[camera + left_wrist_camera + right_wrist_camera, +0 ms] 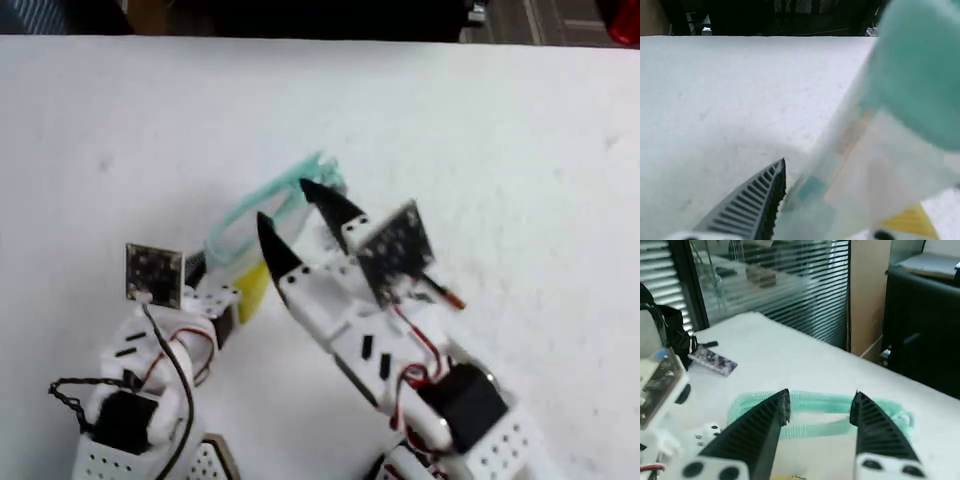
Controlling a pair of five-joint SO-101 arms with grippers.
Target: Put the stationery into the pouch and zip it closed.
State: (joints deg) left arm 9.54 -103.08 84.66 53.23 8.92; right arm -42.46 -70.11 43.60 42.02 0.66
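Observation:
The clear pouch [240,215] with a teal zipper edge lies at the table's middle, with my left gripper's yellow finger at its near end. My left gripper [232,292] is shut on that near end; in the left wrist view the pouch [900,165] presses against the grey finger [760,205], and the yellow finger [910,220] shows at the pouch's other side. My right gripper [282,202] hangs open just above the zipper end. From the right wrist view its black fingers [760,430] straddle the teal zipper line of the pouch [745,402] without touching it.
The white table [480,130] has free room at the back and on both sides. The two arms sit close together at the front. A small printed card [715,361] lies behind the left arm [660,385]. A black cable [70,395] loops by the left arm's base.

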